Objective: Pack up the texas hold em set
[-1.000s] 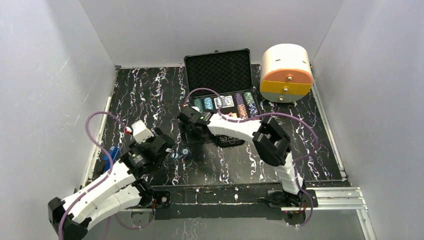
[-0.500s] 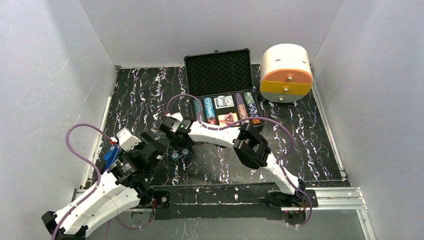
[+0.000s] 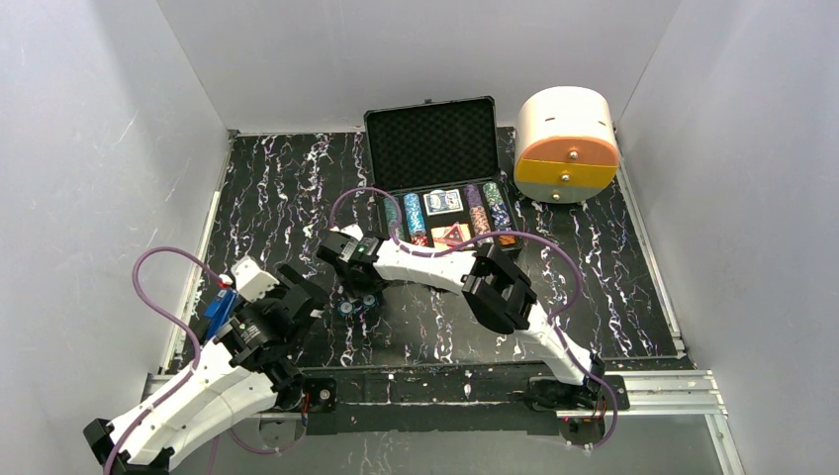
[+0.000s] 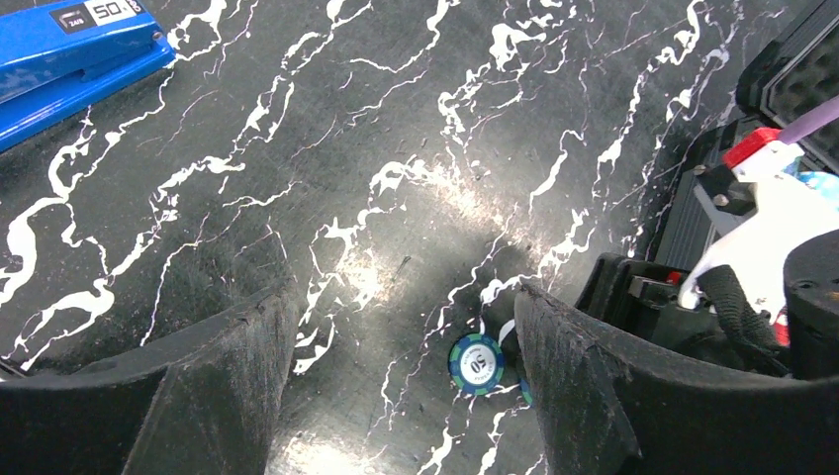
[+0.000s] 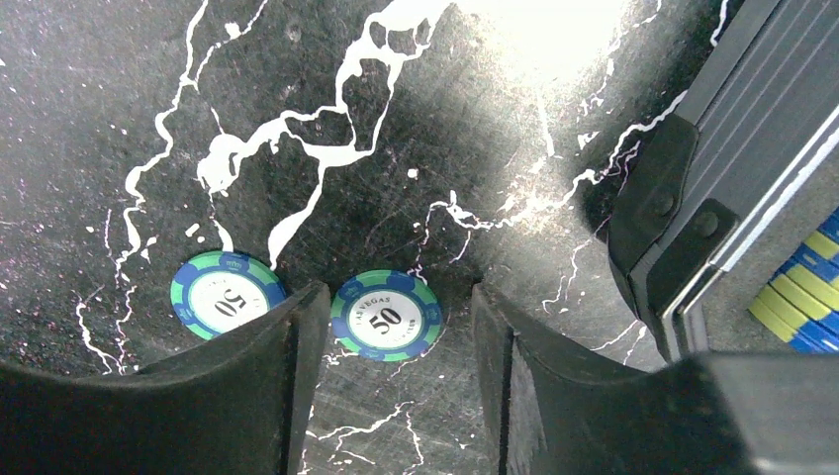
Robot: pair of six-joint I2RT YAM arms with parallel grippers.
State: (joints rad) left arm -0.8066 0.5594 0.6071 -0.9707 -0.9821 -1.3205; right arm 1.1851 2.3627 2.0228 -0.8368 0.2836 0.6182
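The black briefcase (image 3: 432, 148) lies open at the back, with rows of chips, a blue card deck and a red triangle (image 3: 453, 235) in its tray. Two green-and-blue 50 chips lie loose on the table, one (image 5: 386, 314) between my open right gripper's (image 5: 391, 332) fingers and the other (image 5: 226, 294) just outside its left finger. The right gripper (image 3: 358, 295) is low over them, touching neither. My left gripper (image 4: 401, 366) is open and empty above the table, with one chip (image 4: 476, 363) near its right finger. The case's corner (image 5: 693, 208) shows at the right.
A white-and-orange cylindrical box (image 3: 566, 139) stands at the back right beside the case. A small blue tool (image 4: 69, 49) lies at the table's left edge, behind my left gripper (image 3: 309, 297). White walls close in the marbled black table (image 3: 287, 188).
Over the last second my right gripper swung left and nearer, down over the loose chips. My left arm drew back toward the near left. Almost nothing moved in the last half second.
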